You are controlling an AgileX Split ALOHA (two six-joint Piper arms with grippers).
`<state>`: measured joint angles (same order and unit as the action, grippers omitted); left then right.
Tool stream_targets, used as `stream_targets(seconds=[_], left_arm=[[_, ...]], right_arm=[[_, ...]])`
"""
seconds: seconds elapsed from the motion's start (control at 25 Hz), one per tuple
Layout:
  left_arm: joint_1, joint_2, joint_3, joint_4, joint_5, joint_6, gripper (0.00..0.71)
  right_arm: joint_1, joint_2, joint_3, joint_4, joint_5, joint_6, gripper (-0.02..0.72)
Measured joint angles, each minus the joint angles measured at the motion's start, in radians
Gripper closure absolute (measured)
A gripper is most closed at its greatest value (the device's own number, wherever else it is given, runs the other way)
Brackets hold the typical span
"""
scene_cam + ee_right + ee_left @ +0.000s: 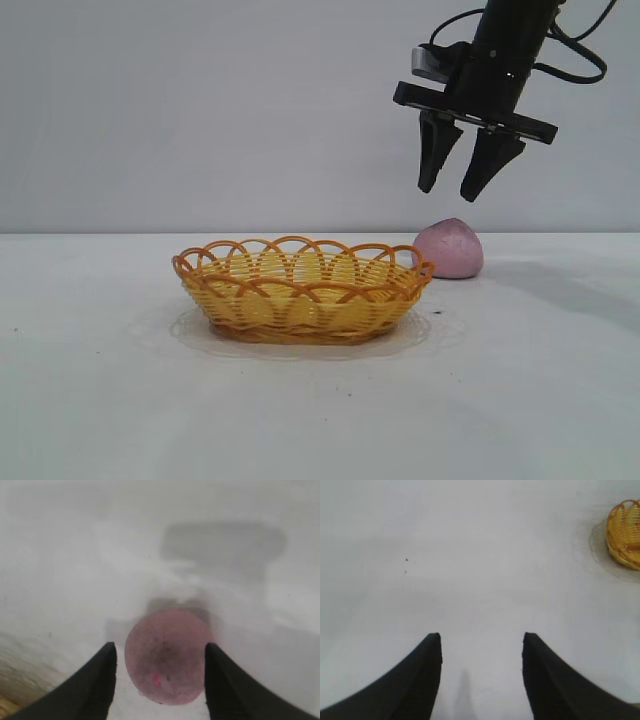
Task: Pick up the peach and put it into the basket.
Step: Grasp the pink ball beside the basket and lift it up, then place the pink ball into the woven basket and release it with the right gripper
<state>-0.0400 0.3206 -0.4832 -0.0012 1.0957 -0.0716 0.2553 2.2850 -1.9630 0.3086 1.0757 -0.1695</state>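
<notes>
The pink-lilac peach (450, 249) sits on the white table just behind the right end of the basket (300, 289), a yellow wicker oval with an orange looped rim. My right gripper (449, 190) hangs open and empty in the air directly above the peach, just clear of it. In the right wrist view the peach (167, 656) lies between the two black fingers (100, 685), just below them. My left gripper (481, 640) is open and empty over bare table; the basket's edge (625, 535) shows far off in its view.
The white table (120, 400) stretches wide around the basket. A grey wall stands behind. A few small dark specks (406, 559) mark the tabletop.
</notes>
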Motion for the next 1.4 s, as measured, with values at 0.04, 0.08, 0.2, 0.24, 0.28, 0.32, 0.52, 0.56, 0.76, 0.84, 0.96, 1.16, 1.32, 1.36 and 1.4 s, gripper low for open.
stream_targets(seconds=[0.04, 0.08, 0.2, 0.24, 0.28, 0.32, 0.52, 0.56, 0.76, 0.84, 0.96, 1.16, 1.32, 1.36, 1.4], left_arm=[[0.000, -0.027, 0.000, 0.000, 0.000, 0.007, 0.402], [0.000, -0.065, 0.000, 0.000, 0.001, 0.017, 0.402], [0.000, -0.193, 0.000, -0.004, 0.005, 0.037, 0.402], [0.000, -0.239, 0.000, -0.006, 0.005, 0.045, 0.402], [0.000, -0.283, 0.000, -0.006, 0.009, 0.054, 0.402], [0.000, -0.311, 0.000, -0.006, 0.013, 0.059, 0.402], [0.000, -0.338, 0.000, -0.029, 0.023, 0.095, 0.402], [0.000, -0.338, 0.000, -0.033, 0.023, 0.100, 0.402], [0.000, -0.338, 0.000, -0.033, 0.023, 0.103, 0.402], [0.000, -0.338, 0.000, -0.033, 0.023, 0.103, 0.402], [0.000, -0.338, 0.000, -0.035, 0.023, 0.103, 0.402], [0.000, -0.338, 0.000, -0.035, 0.023, 0.103, 0.402], [0.000, -0.340, 0.000, -0.035, 0.023, 0.103, 0.402], [0.000, -0.340, 0.000, -0.035, 0.023, 0.103, 0.402], [0.000, -0.340, 0.000, -0.035, 0.023, 0.103, 0.402]], right_arm=[[0.000, 0.000, 0.000, 0.000, 0.000, 0.000, 0.361], [0.000, 0.001, 0.000, 0.000, 0.002, 0.000, 0.361], [0.000, 0.015, 0.000, 0.000, 0.009, 0.000, 0.361], [0.000, 0.020, 0.000, 0.000, 0.014, 0.000, 0.361], [0.000, 0.029, 0.000, 0.000, 0.019, 0.000, 0.361], [0.000, 0.037, 0.000, 0.000, 0.021, 0.000, 0.361], [0.000, 0.087, 0.000, 0.000, 0.014, 0.000, 0.361], [0.000, 0.100, -0.002, 0.000, 0.009, 0.000, 0.405], [0.000, 0.114, -0.013, 0.024, -0.014, -0.008, 0.654], [0.009, 0.090, -0.011, 0.029, -0.017, -0.012, 0.703], [0.044, 0.020, -0.010, 0.018, 0.003, -0.023, 0.703], [0.146, -0.121, -0.010, 0.018, 0.098, -0.031, 0.703], [0.222, -0.142, -0.010, 0.000, 0.158, -0.049, 0.703], [0.241, -0.140, -0.010, -0.010, 0.160, -0.056, 0.703], [0.258, -0.139, -0.010, -0.018, 0.162, -0.056, 0.703]])
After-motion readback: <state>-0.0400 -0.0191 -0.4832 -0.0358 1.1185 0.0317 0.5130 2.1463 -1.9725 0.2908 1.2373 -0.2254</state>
